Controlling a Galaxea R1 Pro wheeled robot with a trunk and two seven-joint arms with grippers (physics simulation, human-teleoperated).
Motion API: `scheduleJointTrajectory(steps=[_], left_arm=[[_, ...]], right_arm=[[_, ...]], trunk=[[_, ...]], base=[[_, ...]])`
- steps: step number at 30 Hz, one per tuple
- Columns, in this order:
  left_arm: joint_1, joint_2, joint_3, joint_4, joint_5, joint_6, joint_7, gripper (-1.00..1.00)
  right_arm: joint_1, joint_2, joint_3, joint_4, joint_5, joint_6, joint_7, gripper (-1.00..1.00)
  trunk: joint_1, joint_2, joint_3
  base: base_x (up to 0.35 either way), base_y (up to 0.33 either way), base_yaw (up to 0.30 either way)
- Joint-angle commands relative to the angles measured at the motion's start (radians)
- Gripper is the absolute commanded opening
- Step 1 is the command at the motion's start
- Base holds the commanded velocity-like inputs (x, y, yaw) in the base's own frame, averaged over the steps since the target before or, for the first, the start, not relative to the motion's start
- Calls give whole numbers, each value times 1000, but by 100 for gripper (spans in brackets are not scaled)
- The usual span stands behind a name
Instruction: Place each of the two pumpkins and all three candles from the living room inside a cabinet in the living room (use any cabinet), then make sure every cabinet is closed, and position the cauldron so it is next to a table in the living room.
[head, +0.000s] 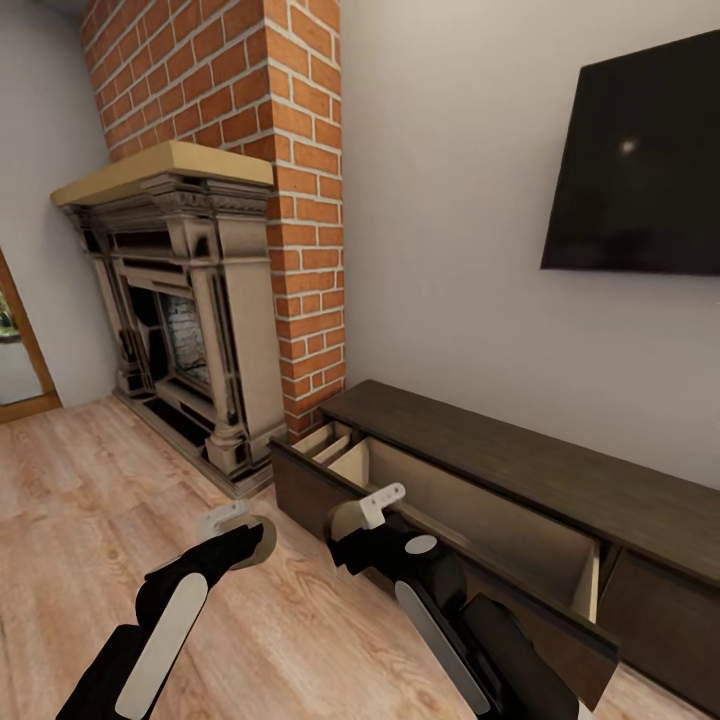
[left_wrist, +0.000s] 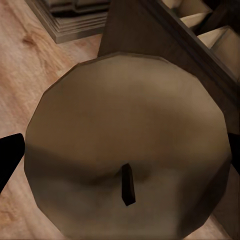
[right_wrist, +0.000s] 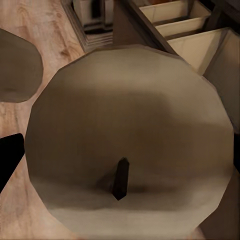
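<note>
A squat tan-beige candle with a short dark wick (left_wrist: 127, 160) is seen filling the left wrist view, held in the left gripper (head: 237, 528), whose dark fingers (left_wrist: 10, 157) are closed against its sides. In the head view this candle (head: 255, 540) is carried above the light wooden plank floor (head: 90, 520), just beside the left end of the long low dark-brown wooden cabinet (head: 520, 450). A second tan-beige candle with a dark wick (right_wrist: 130, 140) is clamped likewise in the right gripper (head: 368, 512); in the head view it (head: 348, 518) is held at the front edge of the cabinet's open drawer (head: 480, 510). The drawer is pulled out and its pale interior is exposed, with small divided compartments (head: 330, 442) visible at its left end. In the right wrist view the first candle (right_wrist: 17, 67) is seen near the second, apart from it. A red brick chimney (head: 290, 180) with a carved fireplace surround (head: 200, 290) stands left of the cabinet. A dark flat screen (head: 640, 160) is mounted on the wall above it.
</note>
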Motion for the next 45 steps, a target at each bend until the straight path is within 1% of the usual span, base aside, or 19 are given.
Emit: scheduleJointTrajectory(steps=[1, 20, 24, 27, 32, 43, 45], left_arm=[[-1, 1, -2, -1, 11, 1, 10, -100], [-1, 0, -2, 2, 20, 1, -1, -100], [-1, -1, -2, 2, 21, 1, -2, -100], [-1, -1, -3, 2, 21, 1, -3, -100], [-1, -2, -3, 2, 22, 1, -3, -100], [-1, -2, -3, 3, 21, 1, -6, -100], [-1, -2, -3, 3, 21, 1, -6, -100]], right_arm=[[-1, 0, 1, -1, -13, 2, -10, -100], [-1, 1, 5, -3, -16, 5, -1, -100], [-3, 1, 1, -6, -18, 4, -2, -100], [-5, 2, -3, -33, -18, 3, -7, -100], [-13, 4, -7, -60, -16, 3, -10, -100], [-22, 1, -9, -71, -13, 6, -11, -100], [-22, 1, -10, -71, -13, 7, -11, -100]], trunk=[[-4, 7, 2], [-77, 140, 62], [-92, 168, 74], [-104, 189, 83], [-123, 224, 93], [-165, 301, 111], [-165, 301, 107]], base=[[0, 0, 0], [0, 0, 0], [0, 0, 0], [0, 0, 0], [0, 0, 0], [0, 0, 0], [0, 0, 0]])
